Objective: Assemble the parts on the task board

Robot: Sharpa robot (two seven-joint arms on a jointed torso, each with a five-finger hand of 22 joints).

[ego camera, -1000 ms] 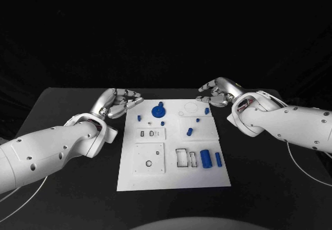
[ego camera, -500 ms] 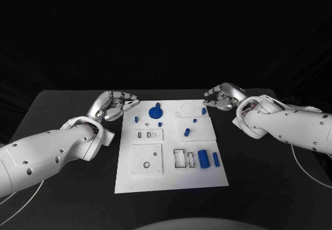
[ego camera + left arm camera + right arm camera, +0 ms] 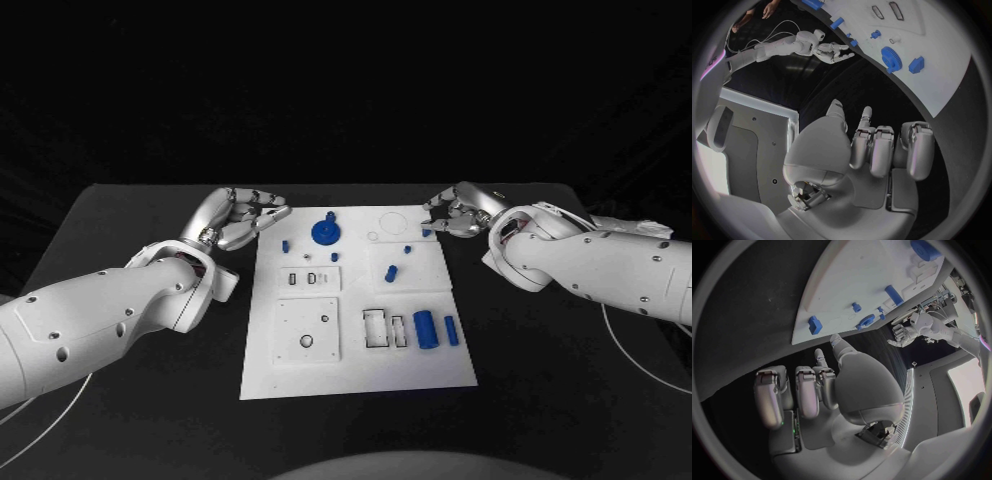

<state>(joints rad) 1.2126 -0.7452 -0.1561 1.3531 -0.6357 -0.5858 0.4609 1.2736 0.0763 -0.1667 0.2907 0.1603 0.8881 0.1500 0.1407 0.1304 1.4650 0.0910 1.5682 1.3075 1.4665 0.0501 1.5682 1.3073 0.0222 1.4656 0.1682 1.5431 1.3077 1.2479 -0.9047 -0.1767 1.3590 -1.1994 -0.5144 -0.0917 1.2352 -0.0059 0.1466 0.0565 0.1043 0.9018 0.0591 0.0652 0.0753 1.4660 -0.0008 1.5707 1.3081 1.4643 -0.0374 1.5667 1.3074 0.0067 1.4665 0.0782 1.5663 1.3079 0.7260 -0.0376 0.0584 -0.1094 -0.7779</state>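
The white task board (image 3: 361, 365) lies in the middle of the black table. On it sit a blue gear (image 3: 327, 233) at the far end, a blue cylinder (image 3: 426, 327) near the front right, and several small blue parts such as a peg (image 3: 392, 272). My left hand (image 3: 242, 218) hovers at the board's far left edge, its fingers loosely bent and holding nothing. My right hand (image 3: 459, 210) hovers at the far right corner, its fingertips close to a small blue part (image 3: 427, 232) and holding nothing. In the right wrist view that part (image 3: 814, 324) lies just beyond my fingertips (image 3: 834, 339).
Rectangular slots (image 3: 378, 328) and a square plate with a hole (image 3: 307, 330) are set into the board's near half. Bare black table (image 3: 130, 215) runs along both sides of the board. A thin white cable (image 3: 635, 355) trails under the right arm.
My right hand has come down and slightly nearer to the board's far right corner. My left hand has stayed almost where it was.
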